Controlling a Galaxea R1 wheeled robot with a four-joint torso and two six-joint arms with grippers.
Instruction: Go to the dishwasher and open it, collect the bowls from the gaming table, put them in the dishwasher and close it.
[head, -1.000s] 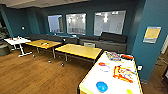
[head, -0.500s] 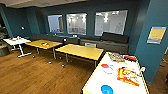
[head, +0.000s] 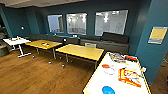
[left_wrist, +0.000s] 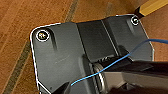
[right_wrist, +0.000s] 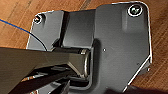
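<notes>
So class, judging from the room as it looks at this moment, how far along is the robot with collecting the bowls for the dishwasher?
Done: the robot has reached the gaming table, whose white top with a yellow rim lies close in the head view. In hand: nothing is being gripped; both wrist views look down on wooden floor. Left: a blue bowl sits on the near end of the table, uncollected, so carrying, loading and closing are all to come.

Glossy white gaming table (head: 100, 80) with yellow rim, red-orange graphics; bright blue bowl (head: 108, 90); yellow-topped tables (head: 80, 51); teal walls (head: 150, 20); brown wooden floor (head: 37, 75).
</notes>
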